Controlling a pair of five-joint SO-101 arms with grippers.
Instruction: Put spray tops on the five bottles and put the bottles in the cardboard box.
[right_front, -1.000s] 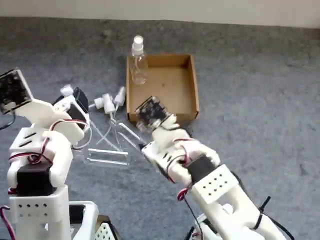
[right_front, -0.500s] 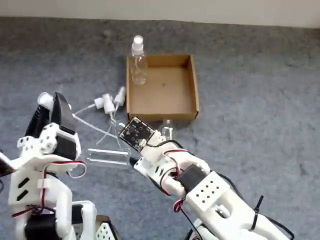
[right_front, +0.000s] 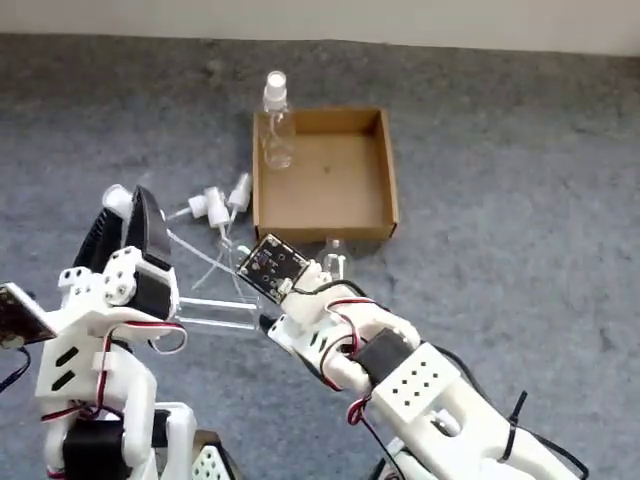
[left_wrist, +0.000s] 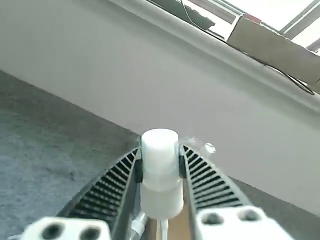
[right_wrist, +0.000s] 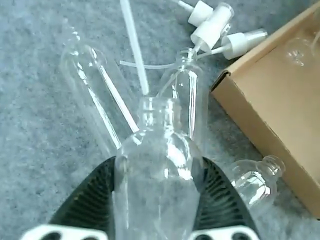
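My left gripper (left_wrist: 160, 150) is shut on a white spray top (left_wrist: 160, 182), held up at the left of the table (right_front: 118, 198); its thin tube (right_wrist: 134, 47) slants down towards the right arm. My right gripper (right_wrist: 156, 164) is shut on a clear bottle (right_wrist: 155, 190) with an open neck, and the tube's end lies just beside that neck. The cardboard box (right_front: 385, 170) sits at the back centre with one capped bottle (right_front: 277, 125) standing in its far left corner. Two clear bottles (right_wrist: 95, 95) lie on the carpet beyond the held one, and a third (right_wrist: 255, 180) lies by the box's front wall.
Loose spray tops (right_front: 215, 205) with tubes lie left of the box. A clear bottle (right_front: 215, 312) lies flat between the two arms. Grey carpet stretches open to the right of the box.
The left arm has turned its spray top but barely moved it from its place. The right arm shifted left and nearer a second ago, then stayed still.
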